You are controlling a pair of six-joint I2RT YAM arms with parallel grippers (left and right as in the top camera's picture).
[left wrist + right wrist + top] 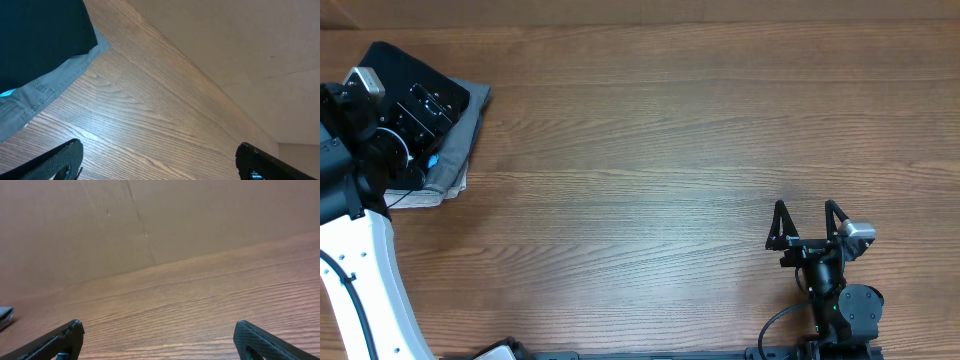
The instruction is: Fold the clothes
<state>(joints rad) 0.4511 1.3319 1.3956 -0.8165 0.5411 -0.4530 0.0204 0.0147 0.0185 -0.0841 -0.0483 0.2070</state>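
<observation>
Lying at the far left corner of the brown wooden table is a little pile of clothes. The black T-shirt is on top. It makes a small dark shape with straight edges. Under it is a grey piece of clothing, which sticks out on the right side and the near side. A tiny bit of light blue cloth peeks out at the edge of the pile.

The left gripper is up over that pile. From above, the arm hides part of the shirt. It does not touch the cloth. Its own camera shows its two black fingers far apart, one in each bottom corner. Only bare wood shows between them, so they hold nothing. In that view the shirt and the grey cloth sit at the top left, away from the fingers.

The right gripper is at the near right part of the table, well apart from the clothes. Its fingers are spread wide too and point at the far side. Nothing is between them but wood. A plain brown wall stands behind the table.
</observation>
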